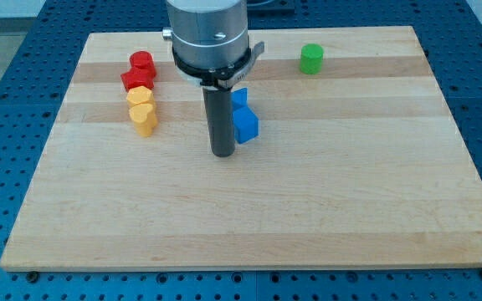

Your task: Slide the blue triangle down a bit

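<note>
Wooden desk (375, 209) carries the blue triangle (244, 122) away from my tip (222, 154), a jawless tool holding nothing; approach seems unfinished, needing repositioning above it.

Pale wooden board (249, 217) on a blue perforated table (7, 67), evenly lit.
</note>
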{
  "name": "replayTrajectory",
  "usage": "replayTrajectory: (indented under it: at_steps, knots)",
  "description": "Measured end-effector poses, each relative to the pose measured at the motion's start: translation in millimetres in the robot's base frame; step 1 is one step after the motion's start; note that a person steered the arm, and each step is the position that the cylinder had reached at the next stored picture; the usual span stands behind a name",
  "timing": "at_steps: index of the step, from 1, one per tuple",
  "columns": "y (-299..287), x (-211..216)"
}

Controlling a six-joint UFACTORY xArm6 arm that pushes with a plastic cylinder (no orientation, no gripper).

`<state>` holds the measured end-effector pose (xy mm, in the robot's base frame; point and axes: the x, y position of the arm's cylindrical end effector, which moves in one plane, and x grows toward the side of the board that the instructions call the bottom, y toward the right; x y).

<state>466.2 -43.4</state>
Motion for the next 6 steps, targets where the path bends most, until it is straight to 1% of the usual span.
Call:
replayTrajectory:
  at_steps: [1, 2, 3, 4, 5, 6]
  knots:
    - [-5.6, -16.4]
    - [-6.7, -52.7]
    - [-11.1, -96.8]
    - [-15.3, -150.3]
    - [-4.3, -164.0]
    - [21.0, -149.2]
